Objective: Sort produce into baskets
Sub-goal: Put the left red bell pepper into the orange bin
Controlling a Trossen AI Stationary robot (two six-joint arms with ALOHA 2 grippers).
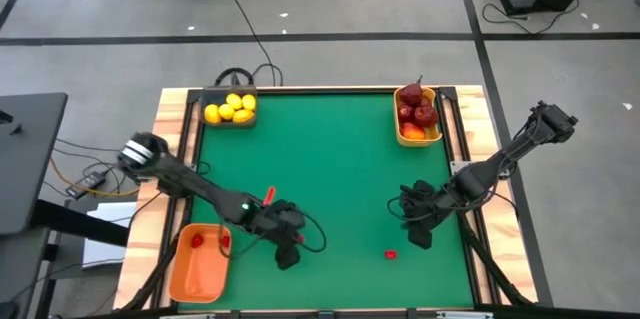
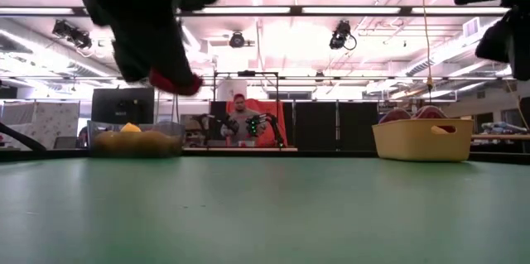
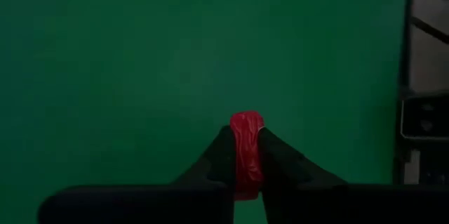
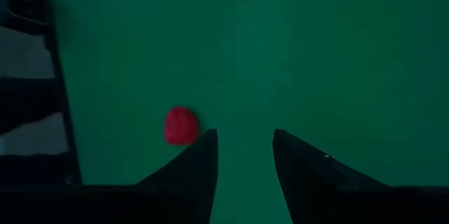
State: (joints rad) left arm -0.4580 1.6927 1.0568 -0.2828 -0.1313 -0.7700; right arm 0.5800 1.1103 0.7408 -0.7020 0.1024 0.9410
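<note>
My left gripper (image 1: 287, 256) is near the table's front, right of the orange tray (image 1: 188, 277), and is shut on a tiny red berry (image 3: 245, 147). The low view shows the berry (image 2: 177, 83) well above the green table. The orange tray holds two red berries (image 1: 198, 241). My right gripper (image 1: 422, 238) is open over the table's right front. Another red berry (image 4: 181, 126) lies on the table just beside one of its fingers, also seen in the high view (image 1: 390, 254). Yellow lemons (image 1: 231, 108) fill the dark grey tray (image 1: 215, 92). Dark red apples (image 1: 418, 109) fill the yellow tray (image 1: 400, 135). My left gripper pinches the red berry's two sides (image 3: 245, 171) between its two fingers, at their free ends. The berry's tip (image 3: 245, 120) sticks out past the fingertips (image 3: 223, 147). The berry is lifted clear of the table.
The green table (image 1: 330, 169) is bare between the trays. Wooden rails (image 1: 175, 129) edge the table on both sides. Cables run behind the far edge. A person sits in the room far behind the table (image 2: 240, 119).
</note>
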